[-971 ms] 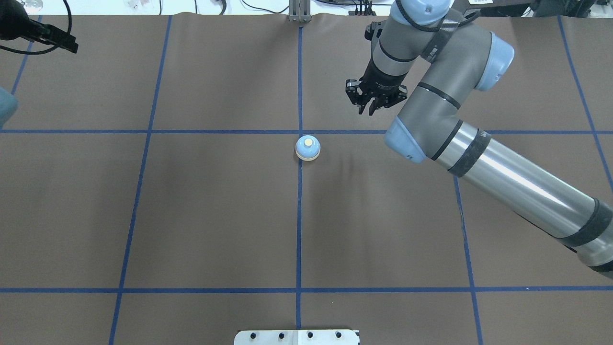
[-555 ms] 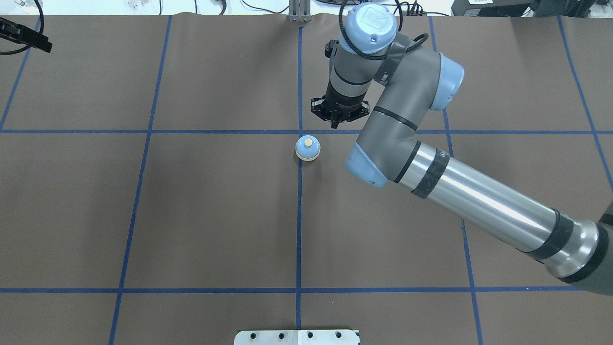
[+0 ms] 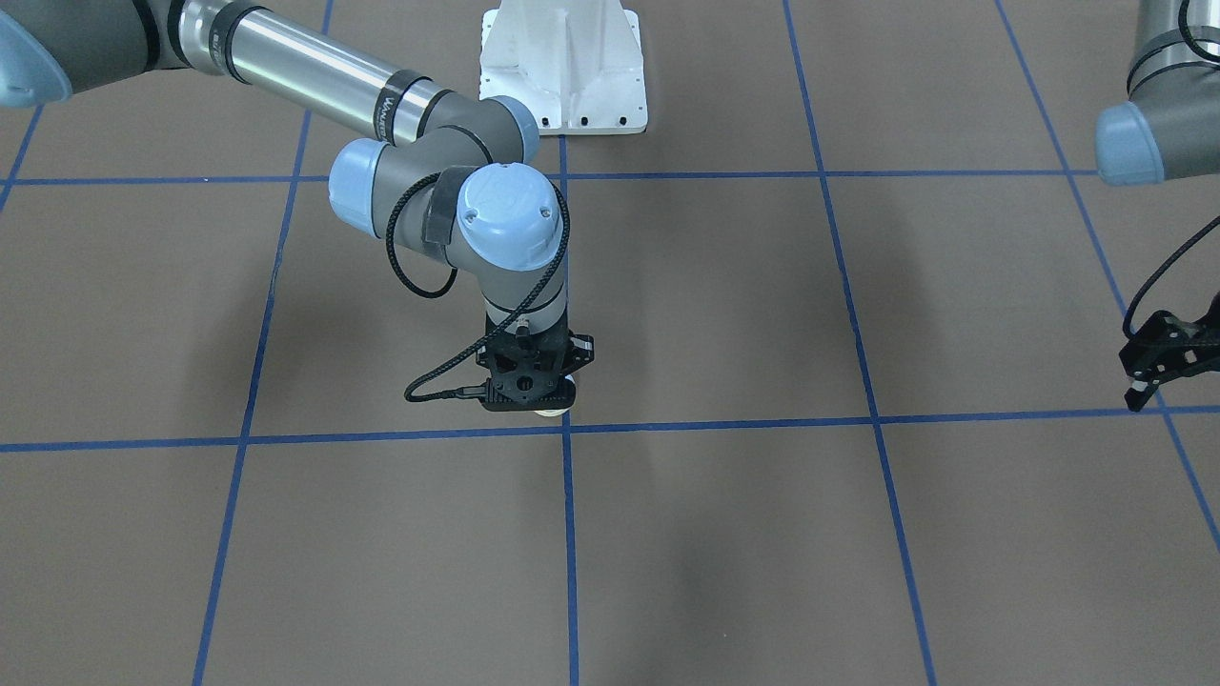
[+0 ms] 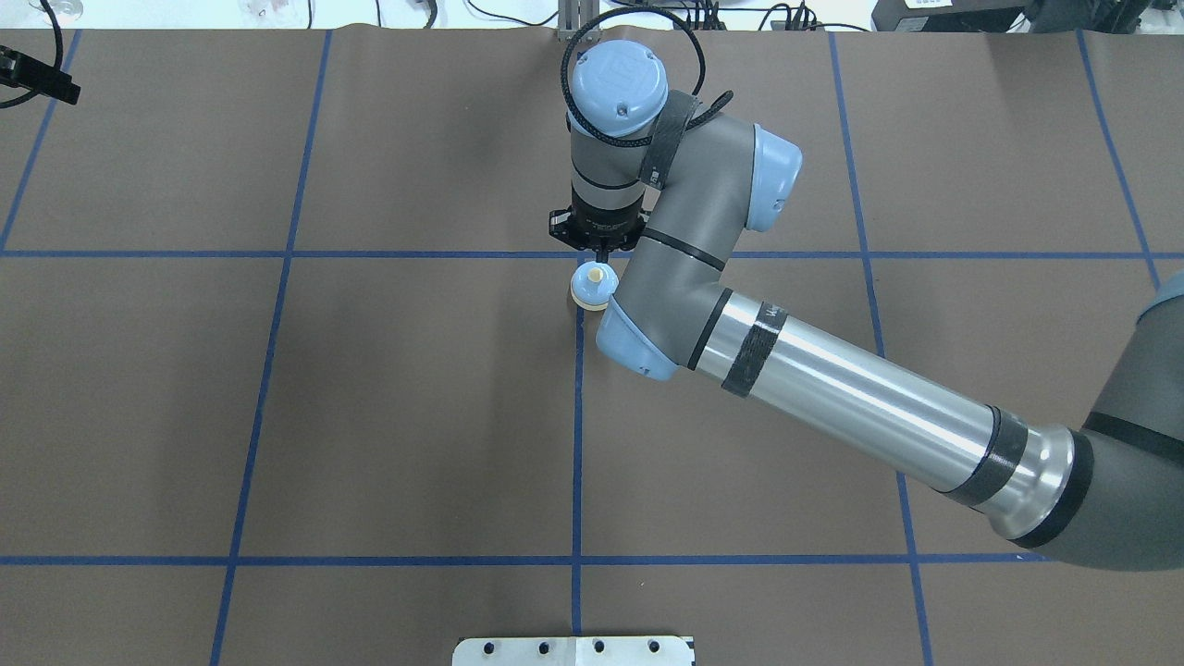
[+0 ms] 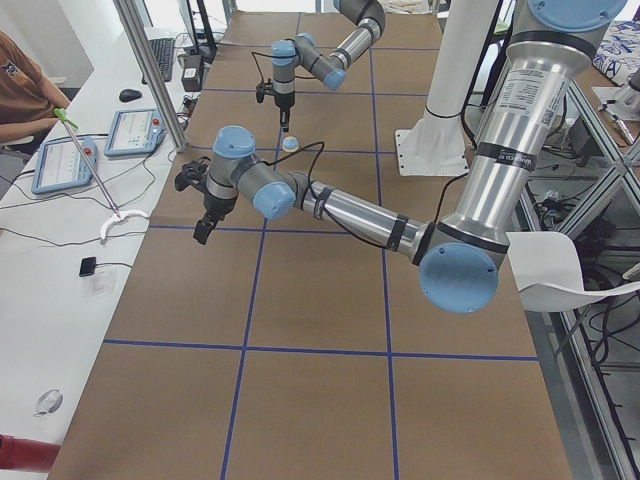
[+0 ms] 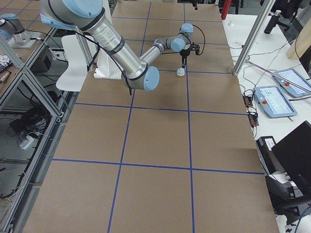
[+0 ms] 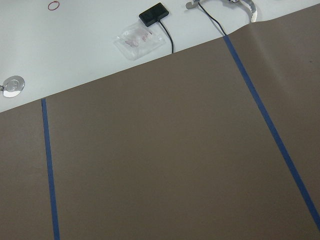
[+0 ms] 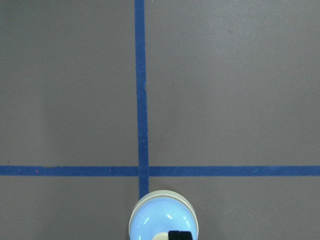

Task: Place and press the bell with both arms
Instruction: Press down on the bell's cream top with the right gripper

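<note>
- bell [image 4: 588,289] stands upright on the brown table cover [image 4: 416,398], on the centre blue tape line [image 4: 577,416], just robot-side of a tape crossing.
- overhead: right gripper [image 4: 602,252] points straight down over the bell's button. Its fingers are pinched together into a single tip with nothing between them. A joint of the right arm [image 4: 832,388] covers the bell's right side.
- right wrist cam is the only close look at the button: a black fingertip [image 8: 180,235] overlaps the cream button at the bottom edge. Touching or a hair above, can't tell.
- front-facing cam: the gripper body hides nearly all of the bell, with only a cream sliver of base showing under it.
- both side cams show the bell whole but small, with the gripper tip right above it.
- left gripper [image 3: 1153,367] is at the front-facing view's right edge, above the cover and well apart from the bell. It's cropped, so I can't tell if it's open or closed. Overhead catches only a black bit at top-left.
- left wrist cam: just cover, two tape lines and the white bench [image 7: 75,45] beyond, with a small black device [image 7: 153,13] on it.
</note>
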Motion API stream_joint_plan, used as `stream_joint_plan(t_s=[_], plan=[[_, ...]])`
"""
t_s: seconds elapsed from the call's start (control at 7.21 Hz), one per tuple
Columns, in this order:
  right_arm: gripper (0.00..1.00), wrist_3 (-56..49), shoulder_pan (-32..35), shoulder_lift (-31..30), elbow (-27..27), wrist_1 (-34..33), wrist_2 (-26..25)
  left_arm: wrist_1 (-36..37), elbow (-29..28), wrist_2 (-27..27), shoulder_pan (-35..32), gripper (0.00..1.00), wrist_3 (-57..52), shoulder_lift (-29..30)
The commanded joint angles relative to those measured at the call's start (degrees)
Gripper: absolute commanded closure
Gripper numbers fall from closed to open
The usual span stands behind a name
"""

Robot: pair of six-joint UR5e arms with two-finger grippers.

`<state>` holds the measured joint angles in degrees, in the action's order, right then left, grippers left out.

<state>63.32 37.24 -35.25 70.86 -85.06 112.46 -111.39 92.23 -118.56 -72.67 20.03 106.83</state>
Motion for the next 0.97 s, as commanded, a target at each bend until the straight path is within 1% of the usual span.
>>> stream_joint_plan(t_s=[0.0,0.69,0.83], plan=[[1.00,-0.1,-0.1,0.0,-0.9,0.1,-0.2,0.0,0.1,0.1,0.0,0.00,0.1,-0.1],[1.00,-0.1,-0.8,1.3,-2.7,0.2,-0.6,0.0,0.1,0.0,0.0,0.00,0.0,-0.1],[1.00,-0.1,-1.0,1.3,-3.2,0.3,-1.8,0.0,0.1,0.0,0.0,0.00,0.0,-0.1]])
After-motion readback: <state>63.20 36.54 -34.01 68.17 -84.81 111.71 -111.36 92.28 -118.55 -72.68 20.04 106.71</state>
